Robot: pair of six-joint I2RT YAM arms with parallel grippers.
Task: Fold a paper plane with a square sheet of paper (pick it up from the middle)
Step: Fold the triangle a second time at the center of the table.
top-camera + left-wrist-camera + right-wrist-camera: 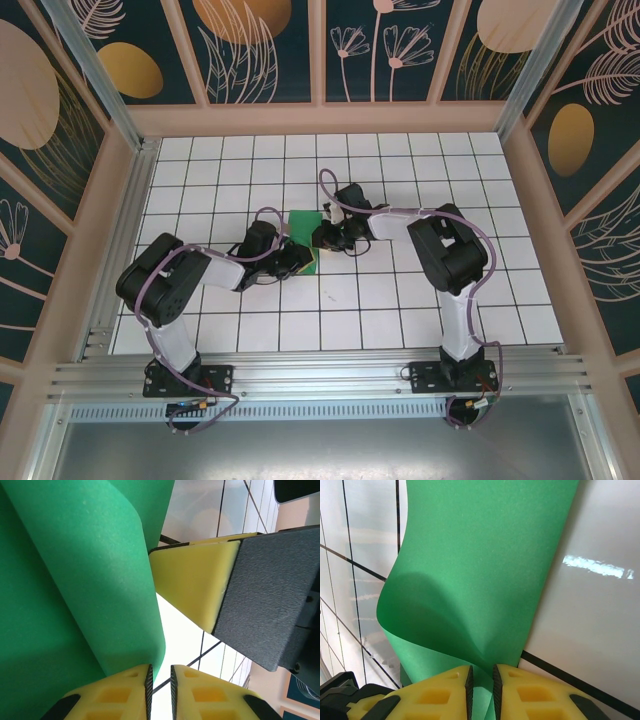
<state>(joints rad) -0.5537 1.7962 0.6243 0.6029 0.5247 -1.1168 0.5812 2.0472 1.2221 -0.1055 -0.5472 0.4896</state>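
Observation:
The square sheet of paper (302, 224), bright green, lies mid-table between my two grippers, bent up into a curl. In the left wrist view the paper (75, 580) rolls past the tip of the left-hand finger. My left gripper (160, 680) (298, 260) stands a narrow gap open, with bare tile showing between its pads. My right gripper (323, 238) (482, 680) is at the sheet's right edge, and its pads stand slightly apart. The paper (480, 555) runs loosely through that gap and bulges up ahead of it. One of the right gripper's yellow-and-grey fingers (200, 580) hangs close above the sheet.
White tiles with black grid lines (400, 300) surround the paper. Wooden walls (520, 200) and metal rails (320, 375) enclose the table. Both arms bend inward, so their wrists crowd the centre. The left gripper's dark body (340, 692) is close beside the right gripper.

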